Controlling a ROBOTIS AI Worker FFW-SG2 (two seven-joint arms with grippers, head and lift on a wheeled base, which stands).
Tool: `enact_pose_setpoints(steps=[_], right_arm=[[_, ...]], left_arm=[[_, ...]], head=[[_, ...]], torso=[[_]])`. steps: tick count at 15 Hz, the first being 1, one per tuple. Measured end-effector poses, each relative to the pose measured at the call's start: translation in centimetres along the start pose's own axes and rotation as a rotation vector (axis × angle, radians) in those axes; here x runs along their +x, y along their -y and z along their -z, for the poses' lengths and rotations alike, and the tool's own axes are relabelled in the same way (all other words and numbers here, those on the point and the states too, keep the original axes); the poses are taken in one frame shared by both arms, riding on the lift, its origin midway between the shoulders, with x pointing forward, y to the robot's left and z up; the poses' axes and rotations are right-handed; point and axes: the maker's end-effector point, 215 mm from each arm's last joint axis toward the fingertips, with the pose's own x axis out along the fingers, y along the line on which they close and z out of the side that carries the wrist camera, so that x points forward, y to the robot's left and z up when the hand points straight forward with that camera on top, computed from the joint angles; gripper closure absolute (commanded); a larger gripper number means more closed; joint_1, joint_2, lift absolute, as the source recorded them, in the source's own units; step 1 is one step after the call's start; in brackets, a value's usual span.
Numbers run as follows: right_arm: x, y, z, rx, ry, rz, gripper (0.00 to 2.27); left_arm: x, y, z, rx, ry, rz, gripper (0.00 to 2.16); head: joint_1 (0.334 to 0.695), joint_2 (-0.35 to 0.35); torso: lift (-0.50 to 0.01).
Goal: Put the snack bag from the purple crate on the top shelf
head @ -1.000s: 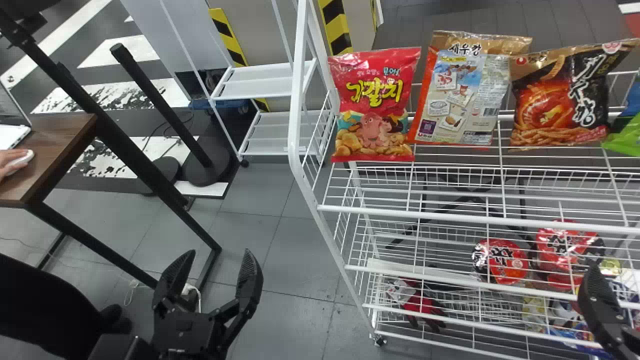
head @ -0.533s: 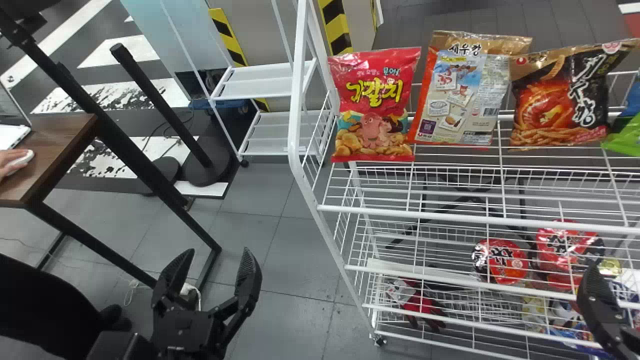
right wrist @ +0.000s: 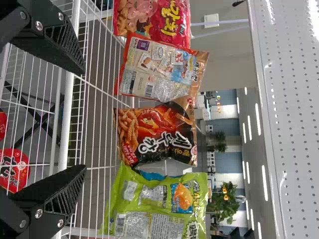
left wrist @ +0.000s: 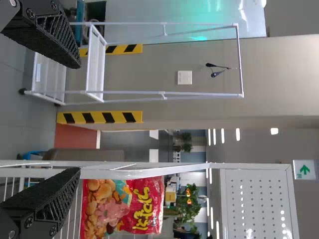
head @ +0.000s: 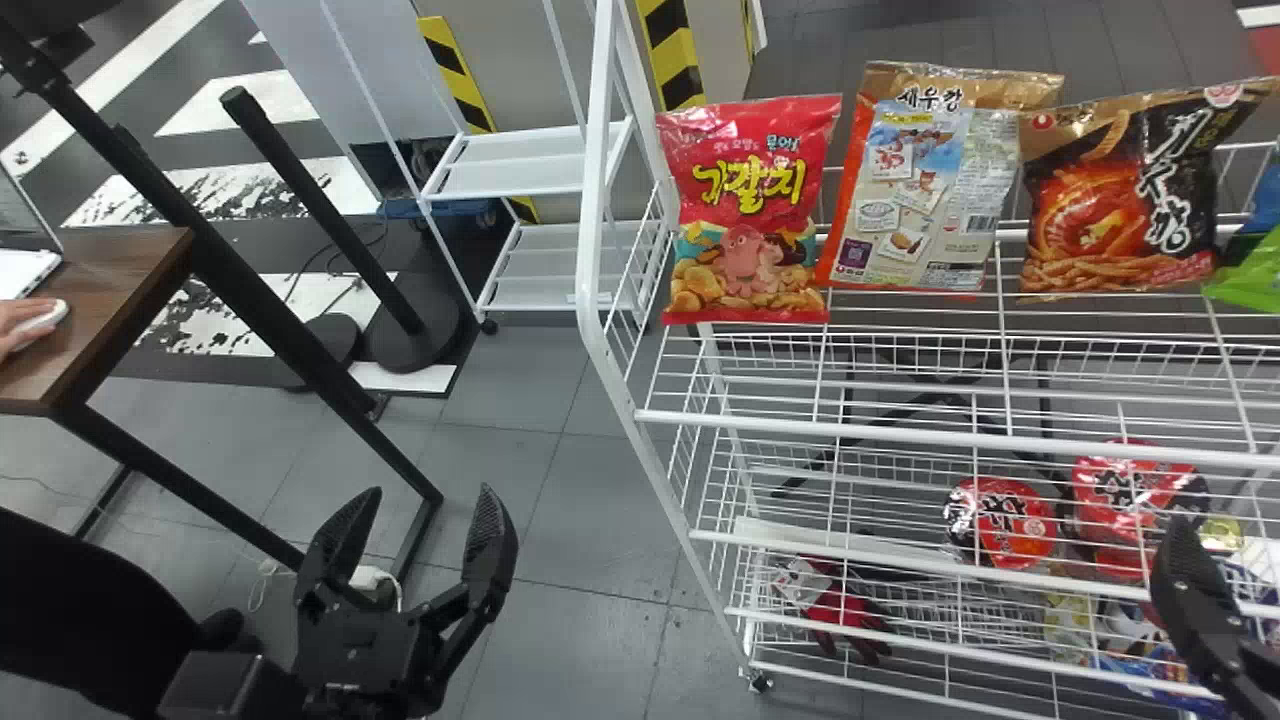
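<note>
My left gripper (head: 412, 530) stands open over the floor, left of the white rack. In the left wrist view the same left gripper (left wrist: 77, 119) has nothing between its fingers. At the lower right edge is my right gripper (head: 1190, 610), partly cut off, in front of the rack; the right wrist view gives the right gripper (right wrist: 84, 119) open and without a load. On the top shelf (head: 900, 425) stand a red snack bag (head: 750, 210), an orange-and-silver bag (head: 925, 185), a black-and-orange bag (head: 1120, 200) and a green bag (right wrist: 159, 204).
Red-lidded cups (head: 1003, 522) and red-and-black gloves (head: 840, 610) lie on lower levels of the rack. A wooden desk (head: 110, 290) with a person's hand on a mouse is at the left. A white cart (head: 540, 160) stands behind.
My left gripper has shifted slightly to the left and up in the head view. The right gripper has moved very slightly the same way. The bags have stayed put.
</note>
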Motion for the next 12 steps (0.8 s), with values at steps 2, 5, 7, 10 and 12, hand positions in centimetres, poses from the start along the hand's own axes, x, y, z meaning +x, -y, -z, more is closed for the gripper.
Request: enact_pose_setpoints(steps=[2,5,7,10,12], right_arm=[[-0.04,0.02,-0.08,0.000,-0.002,0.000,0.16],[-0.18,0.02,0.03,0.001,-0.005,0.001,0.16],[-0.25,0.01,0.07,0.001,-0.006,0.001,0.16],[-0.43,-0.01,0.20,0.002,-0.008,0.001,0.16],[-0.60,-0.03,0.24,0.004,-0.008,0.002,0.16]], left_arm=[[0.01,0.00,-0.14,-0.003,0.003,-0.003,0.07],[0.01,0.13,-0.15,-0.005,0.003,-0.001,0.07],[0.01,0.09,-0.17,-0.005,0.004,-0.004,0.07],[0.01,-0.07,-0.48,-0.006,0.013,-0.013,0.07],[-0.03,-0.03,-0.52,-0.006,0.014,-0.012,0.08]], head=[[0.695,0.350],[0.695,0.350],[0.695,0.350],[0.695,0.350],[0.695,0.350]], torso=[[0.000],[0.000],[0.000],[0.000],[0.000]])
